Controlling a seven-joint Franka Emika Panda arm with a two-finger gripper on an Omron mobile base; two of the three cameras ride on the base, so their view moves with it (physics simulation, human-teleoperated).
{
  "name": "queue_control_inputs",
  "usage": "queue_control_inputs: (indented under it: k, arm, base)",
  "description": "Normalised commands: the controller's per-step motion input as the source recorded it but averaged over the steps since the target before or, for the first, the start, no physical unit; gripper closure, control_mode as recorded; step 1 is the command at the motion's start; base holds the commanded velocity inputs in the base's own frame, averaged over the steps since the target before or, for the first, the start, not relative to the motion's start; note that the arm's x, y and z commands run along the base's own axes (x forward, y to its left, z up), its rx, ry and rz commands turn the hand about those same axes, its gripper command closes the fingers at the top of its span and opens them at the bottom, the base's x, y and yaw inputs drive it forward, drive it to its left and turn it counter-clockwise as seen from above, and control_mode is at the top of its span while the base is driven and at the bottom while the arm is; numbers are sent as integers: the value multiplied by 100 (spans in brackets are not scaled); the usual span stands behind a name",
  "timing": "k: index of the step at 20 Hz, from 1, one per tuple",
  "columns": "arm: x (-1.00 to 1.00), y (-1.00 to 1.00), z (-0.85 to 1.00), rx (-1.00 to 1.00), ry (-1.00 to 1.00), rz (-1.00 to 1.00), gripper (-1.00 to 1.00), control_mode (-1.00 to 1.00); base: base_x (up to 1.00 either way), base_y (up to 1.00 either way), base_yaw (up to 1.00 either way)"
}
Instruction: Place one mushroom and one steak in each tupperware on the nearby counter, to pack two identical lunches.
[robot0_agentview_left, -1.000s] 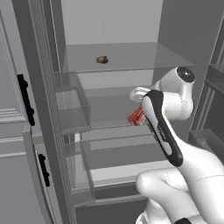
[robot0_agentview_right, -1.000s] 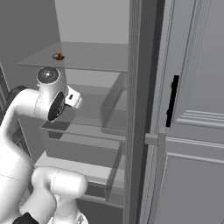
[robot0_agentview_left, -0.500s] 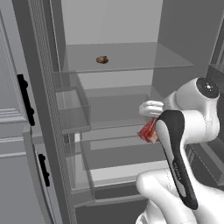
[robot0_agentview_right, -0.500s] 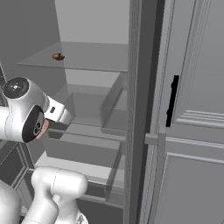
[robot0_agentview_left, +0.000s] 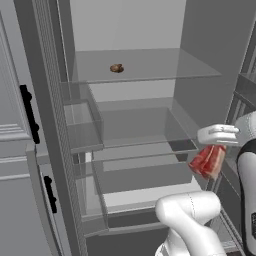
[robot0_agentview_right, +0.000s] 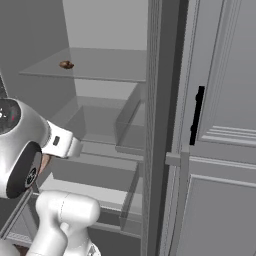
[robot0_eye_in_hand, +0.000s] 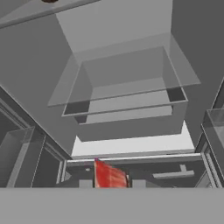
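steak (robot0_agentview_left: 207, 161) in end effector (robot0_agentview_left: 212, 150), fridge-side

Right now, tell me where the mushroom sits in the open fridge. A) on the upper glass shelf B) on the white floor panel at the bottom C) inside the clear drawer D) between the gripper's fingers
A: the mushroom lies alone on the upper glass shelf, well above the gripper, which is shut on the steak.
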Motion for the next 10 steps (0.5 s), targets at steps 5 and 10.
queue_control_inputs:
  k: [5,10]
  arm:
    - [-23,5,0,0,0,0,100,-100]
    - [-2,0,0,0,0,0,100,100]
  base:
    - [0,0,0]
    - [-50,23,0]
